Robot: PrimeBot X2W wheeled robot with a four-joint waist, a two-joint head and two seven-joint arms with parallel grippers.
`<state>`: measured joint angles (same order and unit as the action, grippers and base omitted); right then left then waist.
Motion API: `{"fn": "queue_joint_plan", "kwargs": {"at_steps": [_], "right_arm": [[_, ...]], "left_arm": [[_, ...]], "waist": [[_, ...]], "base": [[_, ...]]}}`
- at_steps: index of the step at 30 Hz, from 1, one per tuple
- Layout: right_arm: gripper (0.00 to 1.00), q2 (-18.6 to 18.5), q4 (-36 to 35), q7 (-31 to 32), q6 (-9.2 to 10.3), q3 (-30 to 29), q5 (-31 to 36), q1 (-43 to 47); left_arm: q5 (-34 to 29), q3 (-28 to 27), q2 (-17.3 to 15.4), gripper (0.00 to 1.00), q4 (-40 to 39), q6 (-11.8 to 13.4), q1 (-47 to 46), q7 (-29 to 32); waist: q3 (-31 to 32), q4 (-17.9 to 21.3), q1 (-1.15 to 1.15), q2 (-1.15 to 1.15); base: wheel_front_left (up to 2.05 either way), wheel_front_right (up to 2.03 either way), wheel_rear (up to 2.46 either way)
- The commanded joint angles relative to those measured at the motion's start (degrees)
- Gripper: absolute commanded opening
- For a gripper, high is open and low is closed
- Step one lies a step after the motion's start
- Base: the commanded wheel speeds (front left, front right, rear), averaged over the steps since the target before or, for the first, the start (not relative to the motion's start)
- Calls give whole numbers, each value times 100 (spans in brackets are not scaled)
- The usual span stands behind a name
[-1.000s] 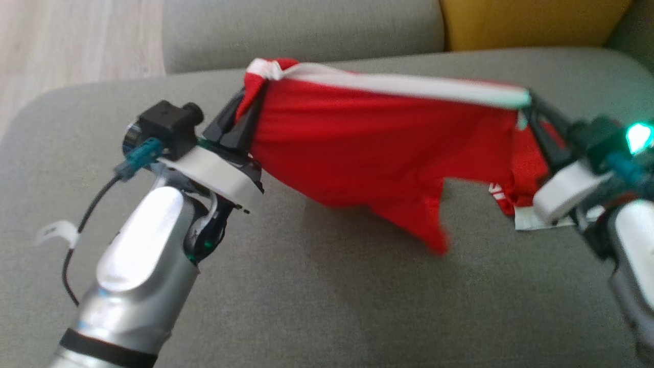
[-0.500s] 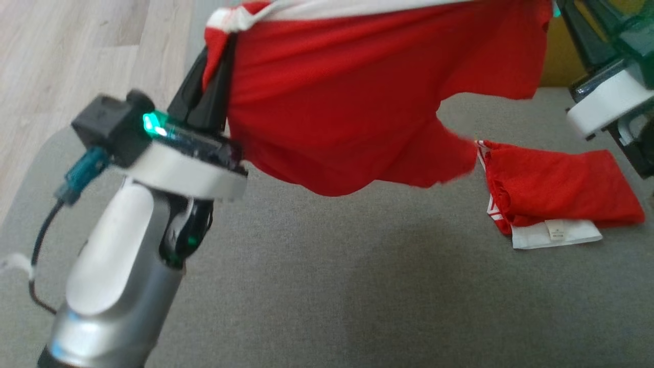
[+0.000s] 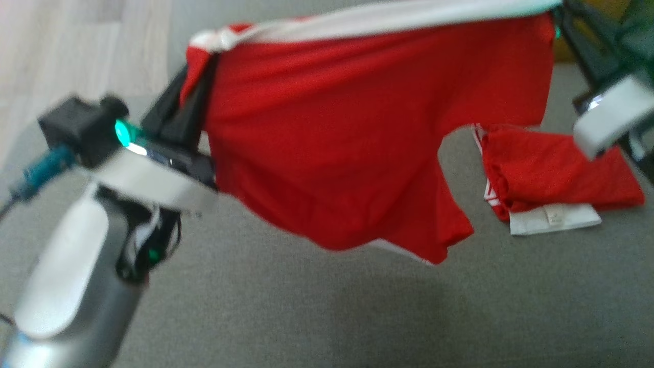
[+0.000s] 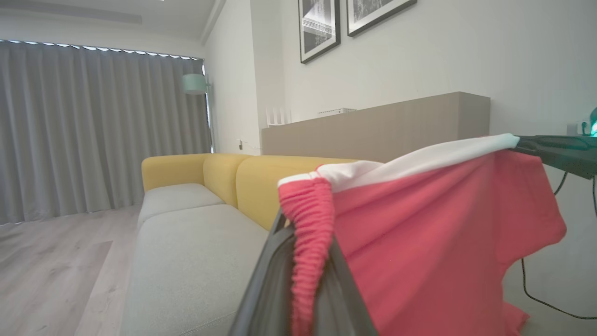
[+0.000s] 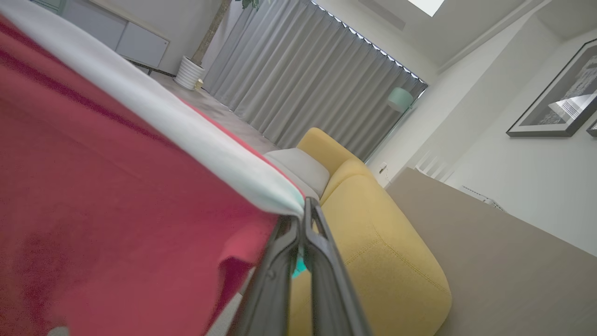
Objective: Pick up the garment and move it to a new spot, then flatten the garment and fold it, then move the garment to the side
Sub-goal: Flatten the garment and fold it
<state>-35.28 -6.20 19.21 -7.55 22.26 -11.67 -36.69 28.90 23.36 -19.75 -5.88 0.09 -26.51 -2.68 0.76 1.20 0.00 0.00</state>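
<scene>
The garment (image 3: 337,138) is a pair of red shorts with a white waistband, hanging in the air above the grey sofa seat (image 3: 286,317). My left gripper (image 3: 196,76) is shut on the bunched left end of the waistband (image 4: 310,205). At the upper right, my right gripper (image 3: 559,20) is shut on the waistband's other end (image 5: 289,205). The waistband is stretched taut between the two grippers. The red legs (image 3: 419,240) dangle free, their lowest point just above the cushion.
A second red garment (image 3: 557,179), folded, with a white label, lies on the seat at the right. The yellow sofa back (image 4: 224,172) rises behind, and wooden floor (image 3: 61,56) lies beyond the seat's left edge.
Both grippers lifted the shorts higher above the seat. The legs swung and now hang down. More of the folded garment shows than at first.
</scene>
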Motion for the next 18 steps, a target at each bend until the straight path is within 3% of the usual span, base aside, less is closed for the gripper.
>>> {"fn": "queue_joint_plan", "kwargs": {"at_steps": [1,7,13,18], "right_arm": [[0,-176,9,53,6,-58,-31,-448],[0,214,1206,-353,6,475,-31,-2209],[0,999,3140,-954,6,618,125,-3882],[0,1581,4350,-1810,6,555,493,-4613]], "left_arm": [[2,-380,-235,0,-42,-7,-653,32],[-139,-381,-186,0,1205,-377,-2331,-77],[-416,-408,-80,0,2887,-567,-4063,-810],[-497,-345,59,0,3856,-679,-4829,-1169]], "waist": [[-347,46,0,0],[-1408,68,0,0],[-2132,19,0,0],[-2496,-53,0,0]], "base": [[0,0,0],[0,0,0],[0,0,0],[0,0,0]]}}
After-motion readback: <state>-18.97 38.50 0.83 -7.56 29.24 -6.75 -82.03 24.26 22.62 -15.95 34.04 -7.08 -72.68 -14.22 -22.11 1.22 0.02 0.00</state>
